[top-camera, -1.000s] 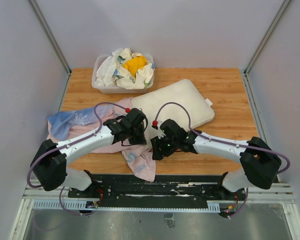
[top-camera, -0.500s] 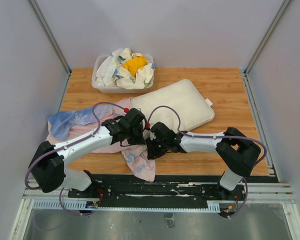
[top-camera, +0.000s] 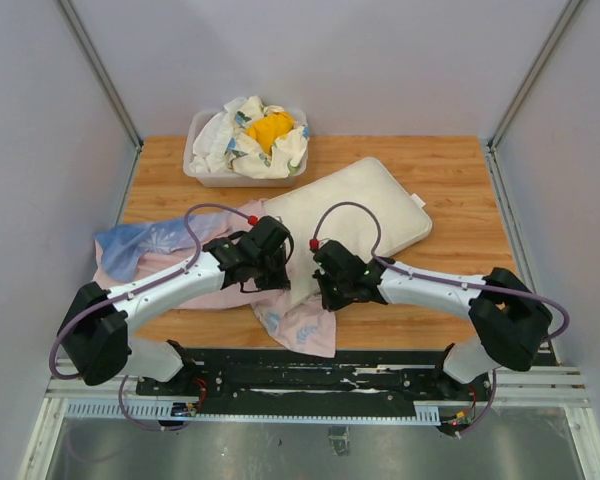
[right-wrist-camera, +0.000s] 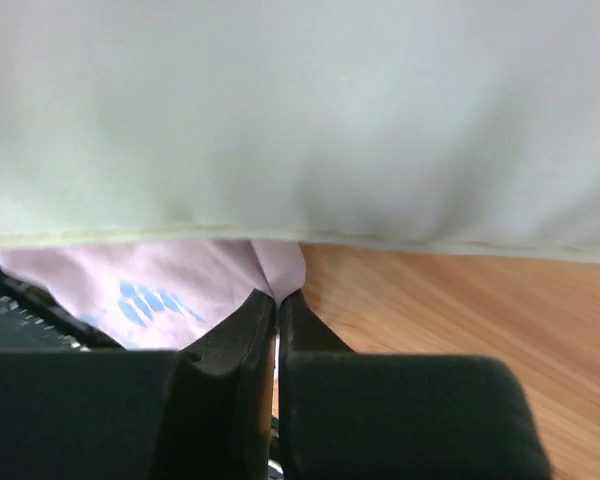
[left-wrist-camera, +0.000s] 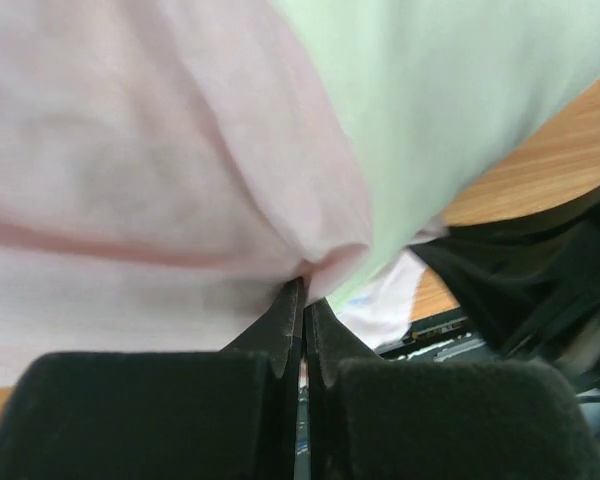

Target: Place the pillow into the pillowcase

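The cream-white pillow [top-camera: 355, 215] lies slanted on the wooden table, its near-left corner lying at the pillowcase's mouth. The pillowcase [top-camera: 150, 240], pale pink with blue print, spreads to the left and hangs over the front edge [top-camera: 305, 328]. My left gripper [top-camera: 270, 262] is shut on pink pillowcase cloth [left-wrist-camera: 180, 180], the pillow [left-wrist-camera: 450, 90] just beside it. My right gripper [top-camera: 332, 292] is shut on a fold of the pillowcase [right-wrist-camera: 276, 262] under the pillow's edge [right-wrist-camera: 300, 130].
A clear bin [top-camera: 202, 172] of white floral cloths with a yellow cloth [top-camera: 270, 128] stands at the back left of the table [top-camera: 460, 180]. Grey walls close in both sides.
The right gripper moved in toward the pillow's near-left corner, closed on pillowcase cloth and drew it to the right. The hanging flap has shifted right. The left gripper kept its hold.
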Motion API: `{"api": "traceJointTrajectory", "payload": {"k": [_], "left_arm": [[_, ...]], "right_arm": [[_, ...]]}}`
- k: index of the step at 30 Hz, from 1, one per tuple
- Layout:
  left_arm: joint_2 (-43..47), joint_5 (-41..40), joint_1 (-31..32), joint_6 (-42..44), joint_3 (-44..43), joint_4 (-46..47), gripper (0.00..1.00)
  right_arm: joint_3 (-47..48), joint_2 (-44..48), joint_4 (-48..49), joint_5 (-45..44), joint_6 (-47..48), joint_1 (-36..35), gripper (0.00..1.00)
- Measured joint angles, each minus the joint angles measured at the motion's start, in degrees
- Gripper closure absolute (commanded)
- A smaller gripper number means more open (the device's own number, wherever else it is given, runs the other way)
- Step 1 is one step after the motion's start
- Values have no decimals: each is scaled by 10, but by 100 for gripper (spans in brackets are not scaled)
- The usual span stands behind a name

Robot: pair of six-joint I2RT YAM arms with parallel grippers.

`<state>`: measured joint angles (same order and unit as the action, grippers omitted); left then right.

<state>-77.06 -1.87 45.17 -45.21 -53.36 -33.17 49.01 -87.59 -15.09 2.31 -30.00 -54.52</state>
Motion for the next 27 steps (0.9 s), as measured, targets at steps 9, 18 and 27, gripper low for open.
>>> {"api": "traceJointTrajectory", "payload": {"k": [9,18,27], "left_arm": [[0,2,0,0,0,3,100],[0,14,0,-1,14,18,99],[0,31,0,-4,16,31,100]], "right_arm": [[0,33,-114,-81,34,104,99],[9,-5,-150,-101,52,141,65],[21,140,-189,-65,47,143,47]]}}
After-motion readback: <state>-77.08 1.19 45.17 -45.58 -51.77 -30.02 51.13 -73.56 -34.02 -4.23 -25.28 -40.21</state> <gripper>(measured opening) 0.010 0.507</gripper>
